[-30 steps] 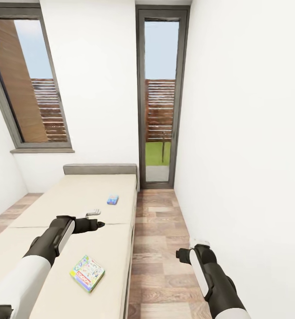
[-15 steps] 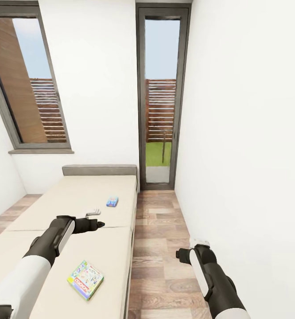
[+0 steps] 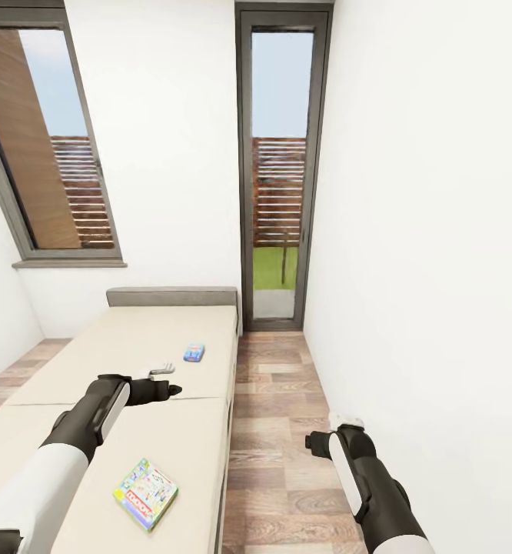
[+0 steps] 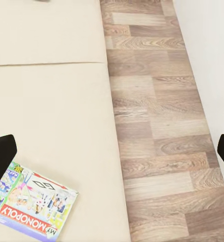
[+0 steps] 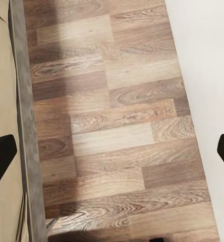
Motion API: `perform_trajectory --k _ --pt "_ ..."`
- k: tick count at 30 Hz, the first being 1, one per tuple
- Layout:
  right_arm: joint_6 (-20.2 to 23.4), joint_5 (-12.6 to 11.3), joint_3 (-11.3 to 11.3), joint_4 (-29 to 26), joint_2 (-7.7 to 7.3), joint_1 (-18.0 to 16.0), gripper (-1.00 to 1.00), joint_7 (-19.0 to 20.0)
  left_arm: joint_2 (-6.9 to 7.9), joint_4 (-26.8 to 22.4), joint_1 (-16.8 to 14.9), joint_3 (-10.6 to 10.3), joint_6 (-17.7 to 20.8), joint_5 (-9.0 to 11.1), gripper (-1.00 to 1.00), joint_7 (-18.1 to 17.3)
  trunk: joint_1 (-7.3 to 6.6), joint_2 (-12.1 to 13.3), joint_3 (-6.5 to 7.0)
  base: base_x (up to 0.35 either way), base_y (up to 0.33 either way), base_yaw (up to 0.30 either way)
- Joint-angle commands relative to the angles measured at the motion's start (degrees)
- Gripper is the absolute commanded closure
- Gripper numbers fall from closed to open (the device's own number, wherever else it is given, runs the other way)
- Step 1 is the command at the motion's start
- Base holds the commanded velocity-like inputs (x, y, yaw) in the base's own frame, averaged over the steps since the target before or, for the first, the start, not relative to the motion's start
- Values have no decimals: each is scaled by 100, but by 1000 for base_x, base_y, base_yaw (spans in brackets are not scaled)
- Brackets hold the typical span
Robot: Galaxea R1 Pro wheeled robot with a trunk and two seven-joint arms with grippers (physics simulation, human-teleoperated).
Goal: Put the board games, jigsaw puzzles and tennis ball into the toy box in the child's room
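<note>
Left wrist view reads "MY MONOPOLY" on the board game near the bed's foot-end edge; left gripper hovers spread wide, empty. Right gripper likewise.

2 board games lie on the bed, a colourful one near, a blue one farther.

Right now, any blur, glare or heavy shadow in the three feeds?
Head view: sharp, flat even light, no glare on the bed; window frames lean outward, wide-angle distortion. Left wrist view: crisp, lettering on the board game readable, hardly any shadow. Right wrist view: floor slightly soft, with a dim shadow band near one edge.
</note>
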Motion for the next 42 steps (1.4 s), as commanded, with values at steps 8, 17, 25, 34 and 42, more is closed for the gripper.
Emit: perform_trajectory --k 8,17,25,34,42 --pt "15 -60 -8 -6 4 -5 -100 -46 1 -5 -5 4 39 34 -100 2 3 -12 -13 3 0 0" --pt "14 -60 -8 -6 3 -5 -100 -46 1 -5 -5 4 39 33 -100 5 3 -12 -13 0 0 0" --pt "40 -68 -8 -13 4 -5 -100 -33 -3 -5 -5 -3 34 4 -100 35 3 -12 -13 0 0 0" --pt "48 -66 -8 -11 4 -5 -100 -36 -8 89 -5 4 -233 -6 -100 135 3 -12 -40 0 0 0" --pt "49 -61 -13 -9 4 -5 -100 -38 -30 578 -5 12 -574 -19 -100 372 3 -12 -112 0 0 0"
